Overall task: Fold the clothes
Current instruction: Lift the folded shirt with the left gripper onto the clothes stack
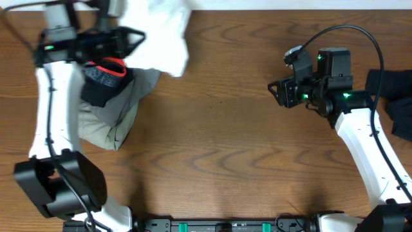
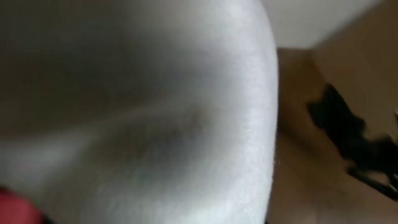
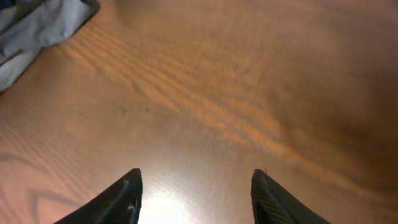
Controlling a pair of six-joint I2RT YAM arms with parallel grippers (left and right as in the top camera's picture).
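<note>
A white T-shirt [image 1: 161, 35] hangs bunched and lifted at the back left, gripped at my left gripper [image 1: 132, 40]. In the left wrist view the white fabric [image 2: 155, 112] fills most of the frame and hides the fingers. No chest print shows. Below it lies a pile of clothes: a dark garment with red trim [image 1: 106, 76] on a beige-grey garment [image 1: 119, 113]. My right gripper [image 1: 275, 91] is open and empty, hovering well above bare wood at the right; its fingertips [image 3: 196, 186] are wide apart.
Dark garments [image 1: 399, 103] lie at the right edge behind the right arm. A corner of the grey garment [image 3: 31, 31] shows top left in the right wrist view. The wooden table [image 1: 225, 148] spans the space between the arms.
</note>
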